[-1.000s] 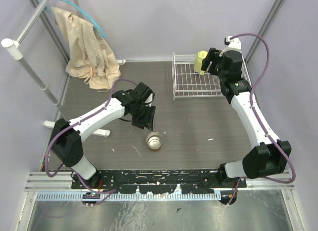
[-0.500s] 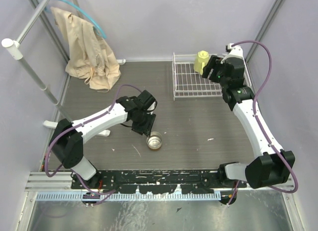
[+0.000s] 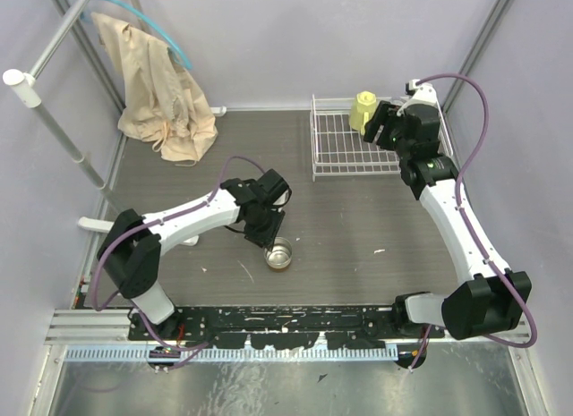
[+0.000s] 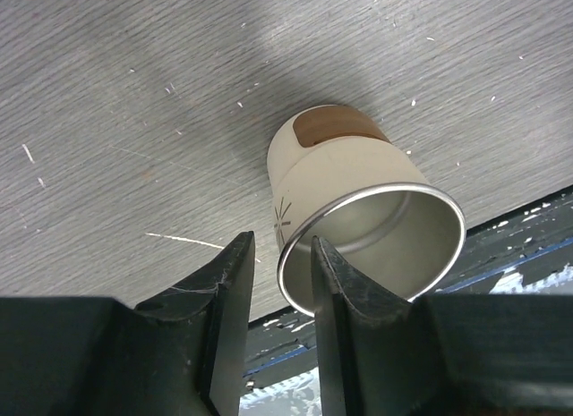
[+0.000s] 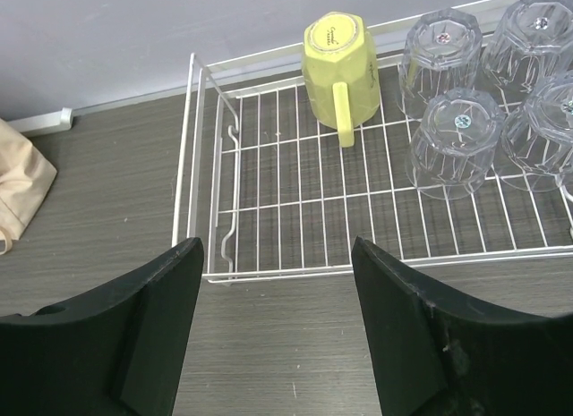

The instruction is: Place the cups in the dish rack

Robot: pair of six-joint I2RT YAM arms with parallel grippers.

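The small round cup (image 3: 279, 253), cream outside with a brown base and metal inside, stands mouth up on the table near the front middle; it also shows in the left wrist view (image 4: 358, 201). My left gripper (image 3: 269, 233) (image 4: 277, 248) is narrowly open, straddling the cup's rim, one finger inside and one outside. The white wire dish rack (image 3: 345, 157) (image 5: 295, 210) holds the pale yellow mug (image 3: 363, 110) (image 5: 338, 67) upside down and several clear tumblers (image 5: 452, 139) upside down. My right gripper (image 3: 380, 123) (image 5: 273, 246) is open and empty, above the rack's near edge.
A beige cloth (image 3: 166, 85) (image 5: 18, 183) hangs from a blue hanger at the back left. A white stand (image 3: 54, 121) leans along the left wall. The black front rail (image 3: 269, 322) runs just below the cup.
My left gripper has moved down onto the cup's rim. My right arm pulled back a little from the mug a second ago and has since held still.
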